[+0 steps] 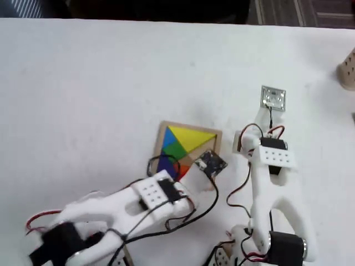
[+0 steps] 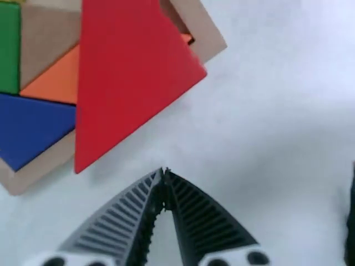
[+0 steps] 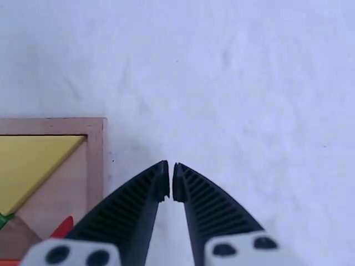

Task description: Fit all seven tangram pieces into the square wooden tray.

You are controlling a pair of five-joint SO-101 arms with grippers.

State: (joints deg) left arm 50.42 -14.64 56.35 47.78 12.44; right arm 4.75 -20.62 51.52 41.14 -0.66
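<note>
Nearest, the left gripper is being held closed and empty just short of the red triangle, which is lying askew across the tray rim, probably awaiting a nudge. Beyond, the right gripper is being held closed and empty beside the tray.

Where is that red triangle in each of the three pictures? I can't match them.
High view: red triangle, a small patch at the near edge of the tray.
Left wrist view: large, lying across the tray rim.
Right wrist view: a sliver in the tray, near the yellow triangle.
Shared landmark: the wooden tray.
</note>
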